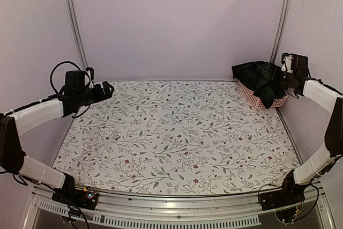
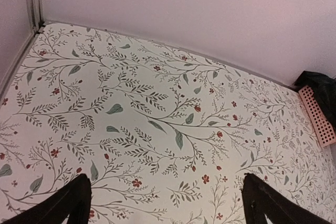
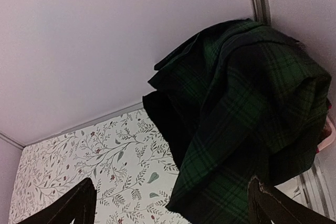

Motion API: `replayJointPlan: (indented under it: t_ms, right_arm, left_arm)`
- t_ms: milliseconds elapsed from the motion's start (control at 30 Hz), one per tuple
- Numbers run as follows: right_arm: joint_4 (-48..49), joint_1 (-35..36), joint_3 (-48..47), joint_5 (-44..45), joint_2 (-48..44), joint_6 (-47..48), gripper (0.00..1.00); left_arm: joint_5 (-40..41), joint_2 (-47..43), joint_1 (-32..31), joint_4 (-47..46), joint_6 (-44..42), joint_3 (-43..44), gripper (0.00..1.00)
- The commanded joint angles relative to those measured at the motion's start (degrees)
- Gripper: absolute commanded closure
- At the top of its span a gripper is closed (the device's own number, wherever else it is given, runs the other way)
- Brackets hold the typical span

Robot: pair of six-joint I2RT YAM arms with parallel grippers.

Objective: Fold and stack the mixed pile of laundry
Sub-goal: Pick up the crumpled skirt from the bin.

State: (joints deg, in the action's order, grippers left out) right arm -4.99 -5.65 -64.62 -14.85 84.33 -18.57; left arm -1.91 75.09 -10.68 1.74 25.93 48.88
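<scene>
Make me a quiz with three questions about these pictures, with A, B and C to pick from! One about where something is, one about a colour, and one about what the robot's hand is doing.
1. Where is the pink basket?
A. At the far right corner of the table cloth.
B. In the middle of the table cloth.
C. By the left arm's base.

2. What colour is the tartan garment on top of the basket?
A. Red.
B. Yellow.
C. Dark green.

3. How is the left gripper?
A. Shut on a shirt.
B. Open, holding nothing.
C. Shut on the basket.

Answers:
1 A, it sits where the far wall and the right wall meet.
2 C, the right wrist view shows green and black checks.
3 B, its jaws stand wide apart over bare cloth.
</scene>
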Motion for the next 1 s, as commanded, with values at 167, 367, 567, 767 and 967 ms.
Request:
replayJointPlan:
  t_ms: [167,367,567,767,967]
  right_arm:
    - [-4.38,-7.40,-17.97,13.01,10.79,1.65,0.01]
    - [-6.52,-8.60,-27.81,21.46,20.05,3.56,0.01]
    - [-10.44,-8.74,-39.05,22.95,31.73,4.57,0.01]
    - [-12.39,-8.67,-44.65,17.44,40.71,3.84,0.05]
    - [-11.73,-7.83,-44.46,7.65,42.11,1.79,0.51]
  left_arm:
    - [-0.94,2.00,-1.46,-4.90,-2.45,1.67,0.00]
    - [-0.79,1.37,-1.84,-6.21,-2.21,1.41,0.00]
    - [-0.58,0.81,-2.06,-5.27,-2.57,2.15,0.00]
    - [0.48,-0.79,-2.24,-5.12,-2.49,1.12,0.00]
    - [0.20,-0.87,-2.33,-5.39,-2.03,0.86,0.00]
